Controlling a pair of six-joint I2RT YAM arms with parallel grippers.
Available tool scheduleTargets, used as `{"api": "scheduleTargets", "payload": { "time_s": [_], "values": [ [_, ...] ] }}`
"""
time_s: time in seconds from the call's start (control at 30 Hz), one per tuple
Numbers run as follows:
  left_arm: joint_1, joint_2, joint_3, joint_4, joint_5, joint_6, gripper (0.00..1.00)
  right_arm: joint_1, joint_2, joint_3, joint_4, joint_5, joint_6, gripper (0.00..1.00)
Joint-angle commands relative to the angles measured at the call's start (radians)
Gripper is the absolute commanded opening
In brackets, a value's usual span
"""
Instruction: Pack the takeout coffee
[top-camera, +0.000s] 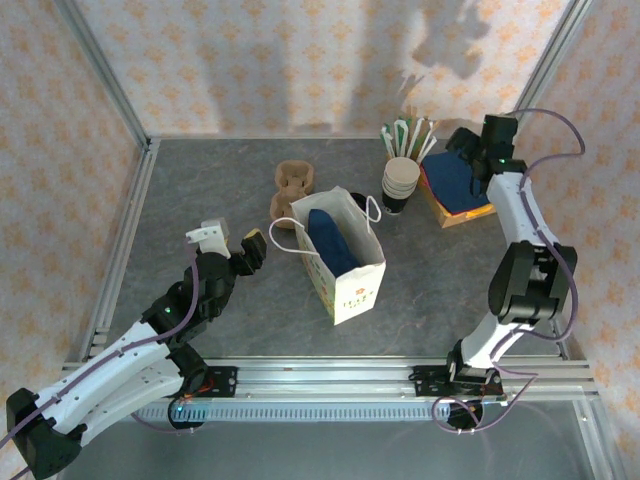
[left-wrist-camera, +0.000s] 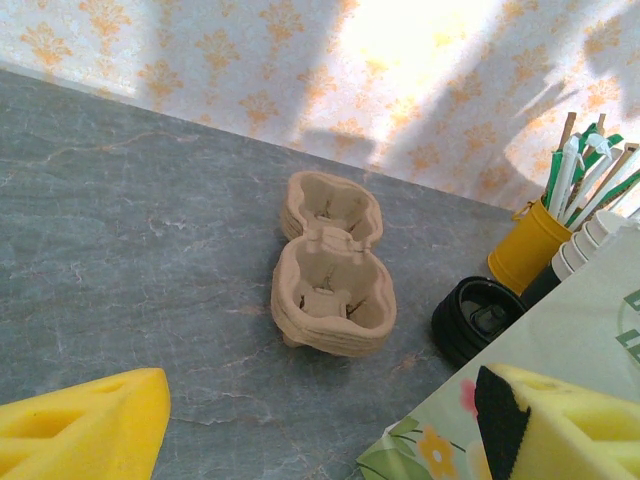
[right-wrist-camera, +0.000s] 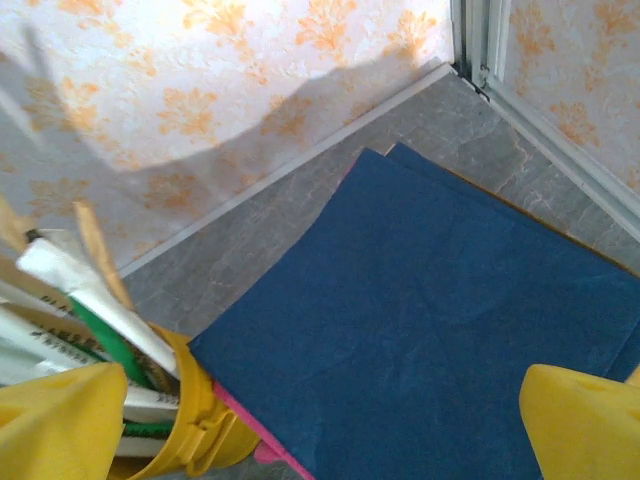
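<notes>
The takeout coffee is out of view. A flowered paper bag (top-camera: 345, 262) stands open mid-table with a blue napkin (top-camera: 328, 238) inside; its wall (left-wrist-camera: 560, 345) fills the lower right of the left wrist view. My left gripper (top-camera: 232, 243) hovers open just left of the bag, nothing between its fingers (left-wrist-camera: 320, 425); its right fingertip (left-wrist-camera: 545, 420) is close beside the bag wall. My right gripper (top-camera: 468, 150) hangs open over a stack of blue napkins (right-wrist-camera: 440, 320), jaws wide apart (right-wrist-camera: 320, 430) and empty.
A brown pulp cup carrier (left-wrist-camera: 330, 265) lies behind the bag. A black round stack of lids (left-wrist-camera: 478, 318) sits between carrier and cups. A tall nested cup stack (top-camera: 400, 183) and a yellow holder of straws (right-wrist-camera: 190, 420) stand at the back right.
</notes>
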Motion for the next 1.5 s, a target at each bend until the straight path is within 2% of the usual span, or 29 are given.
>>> {"api": "scheduleTargets", "payload": {
  "time_s": [0.0,0.23,0.6,1.1,1.47],
  "values": [
    [0.009,-0.016,0.020,-0.021,0.007,-0.005,0.81,-0.002,0.036,0.066,0.000,0.034,0.028,1.00],
    [0.009,-0.032,0.011,-0.025,0.000,-0.011,0.81,-0.005,0.184,0.176,-0.069,0.055,0.029,1.00],
    [0.009,-0.034,0.006,-0.027,-0.007,-0.011,0.82,-0.025,0.324,0.237,-0.101,0.019,0.057,1.00],
    [0.009,-0.027,0.001,-0.016,0.003,-0.016,0.82,-0.027,0.406,0.208,-0.106,-0.013,0.070,0.98],
    [0.009,-0.005,0.001,0.002,0.012,-0.021,0.82,-0.027,0.451,0.190,-0.138,-0.006,0.075,0.89]
  ]
}}
